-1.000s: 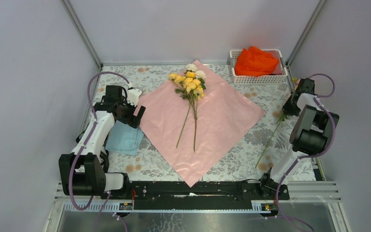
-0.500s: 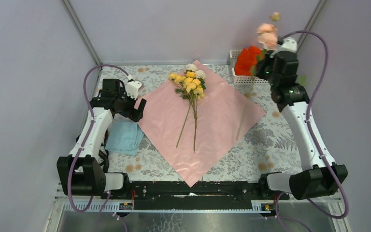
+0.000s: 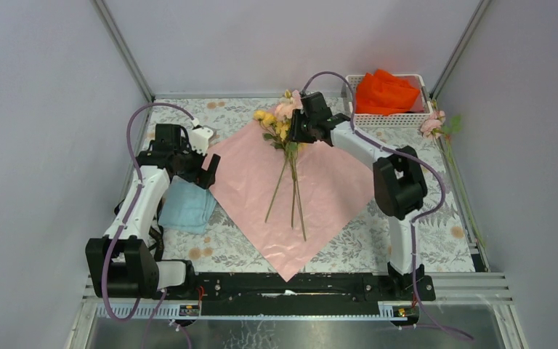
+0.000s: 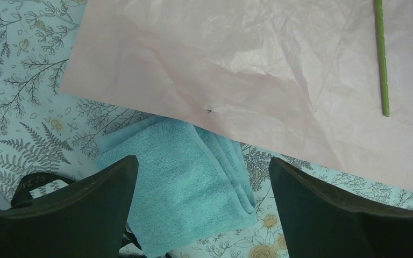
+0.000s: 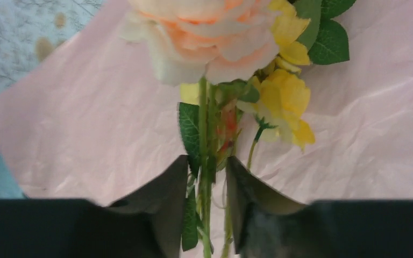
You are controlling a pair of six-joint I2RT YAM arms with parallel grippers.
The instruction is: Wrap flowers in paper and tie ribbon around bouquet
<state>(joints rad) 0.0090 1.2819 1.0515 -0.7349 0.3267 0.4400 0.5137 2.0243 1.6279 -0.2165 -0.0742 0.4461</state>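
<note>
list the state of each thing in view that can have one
paper: spread flat, pink face up
flowers: lying on the paper, unwrapped
right end effector: slightly open around the pink rose stem
left end effector: wide open, empty
stray pink rose: lying off the paper, far right
towel: folded
orange cloth: bunched in the basket

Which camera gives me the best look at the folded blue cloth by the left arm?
Left wrist: the folded blue cloth fills the lower centre, folds clear, far edge meeting the pink paper. The top view shows it small, its left edge behind the left arm. Right wrist: at most a blurred blue sliver.
</note>
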